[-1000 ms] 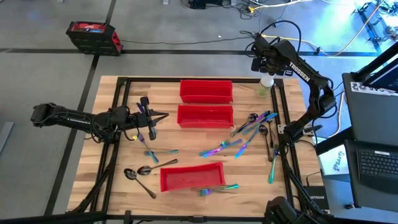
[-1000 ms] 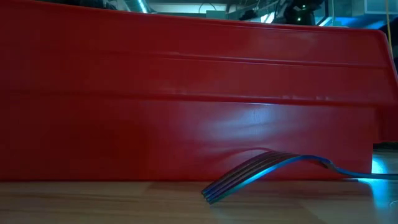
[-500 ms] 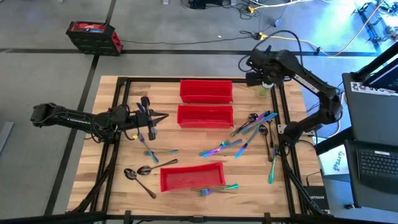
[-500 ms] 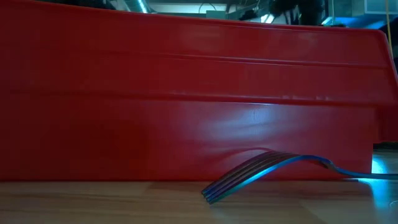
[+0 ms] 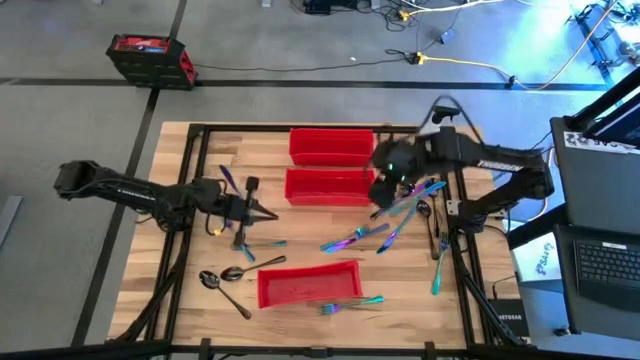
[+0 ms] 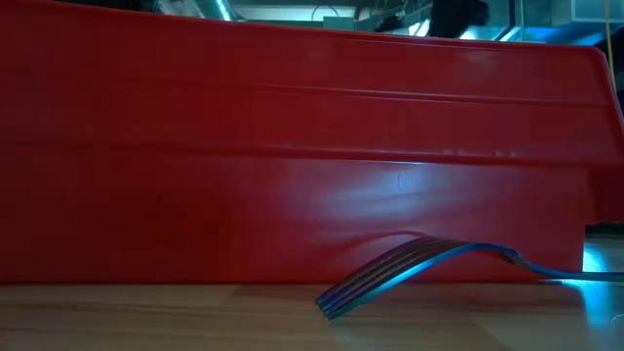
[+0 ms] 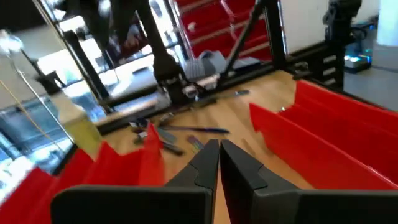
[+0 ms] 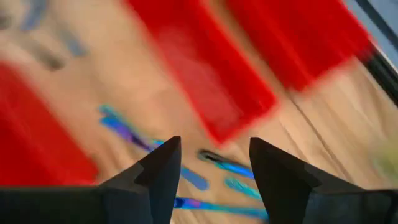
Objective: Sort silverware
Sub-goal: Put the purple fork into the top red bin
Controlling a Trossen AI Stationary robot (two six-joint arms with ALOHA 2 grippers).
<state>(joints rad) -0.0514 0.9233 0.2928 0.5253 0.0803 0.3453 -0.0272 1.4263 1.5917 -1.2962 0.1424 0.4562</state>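
Observation:
Iridescent silverware lies loose on the wooden table: a pile (image 5: 400,208) on the right, two dark spoons (image 5: 225,277) at the near left, a fork (image 5: 352,302) before the near red bin (image 5: 308,283), and a fork (image 5: 440,268) by the right edge. My right gripper (image 5: 385,185) hovers open over the pile (image 8: 211,163), nothing between its fingers. My left gripper (image 5: 262,212) is shut and empty at the table's left, pointing toward the gap between the middle and near bins; its fingertips (image 7: 217,148) meet. The low view shows a fork (image 6: 419,265) resting tines down before a bin wall (image 6: 292,146).
A third red bin (image 5: 332,146) stands at the far side. A black metal frame (image 5: 190,200) runs along the table's left and right edges. Loose pieces (image 5: 245,246) lie close beside my left gripper. Bare wood shows between the middle and near bins.
My right gripper has swung fast from the table's far right corner toward the middle, rolling as it went, and now hangs over the silverware pile beside the middle bin. My left gripper has shifted slightly right and down and turned at the wrist, staying shut.

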